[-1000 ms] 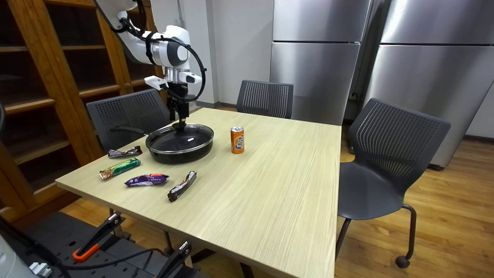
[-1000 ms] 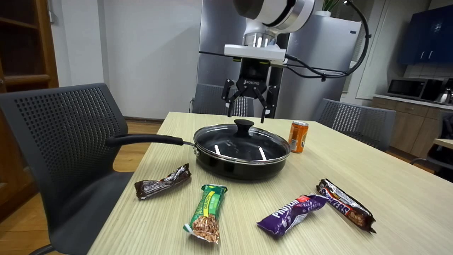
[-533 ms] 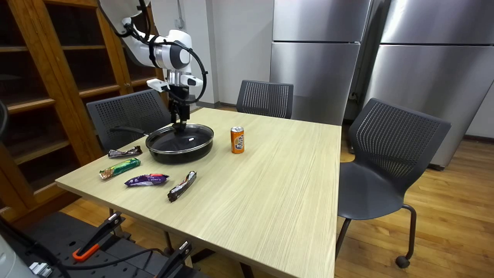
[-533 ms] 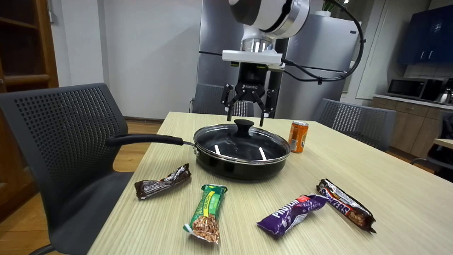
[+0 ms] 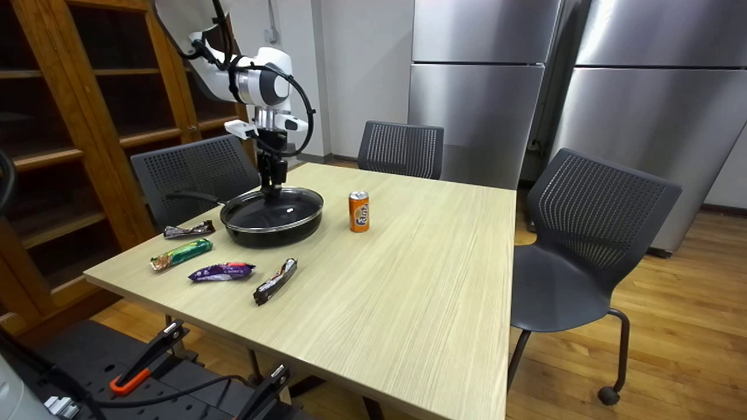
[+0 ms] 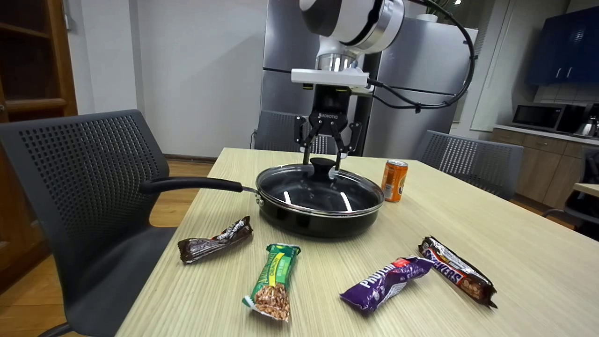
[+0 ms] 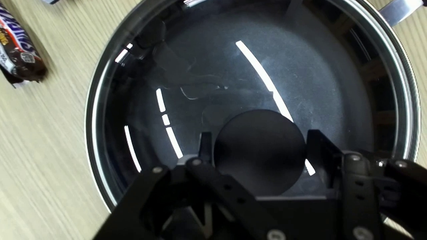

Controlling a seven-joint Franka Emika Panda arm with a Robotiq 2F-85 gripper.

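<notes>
Left of the pan, seen in an exterior view, a brown-wrapped bar is lying below the black handle; a green bar is lying in front of the pan, a purple bar and a Snickers bar are lying off its front right, an orange can is standing near its right rim, and a microwave is showing far behind it. Off the pan's lower left, an orange-handled clamp is showing in an exterior view alone, while the wrist view is looking down onto the pan and catching light streaks across the glass lid. On the pan's left, the handle is jutting out past the side of the table; in front, the bars are lying between the pan and the near edge; to the right, past the can, a broad stretch of the table is running out toward a chair. Directly over the pan, the gripper is pointing down, its fingers standing spread on either side of the lid's round knob. The knob is sitting upright between the fingertips, atop the lid, which is resting on the pan. In the wrist view, a sliver of space is showing between the knob and the finger on its left; whether the finger on its right is touching cannot be told. In an exterior view the two fingers are overlapping, hiding that gap.
</notes>
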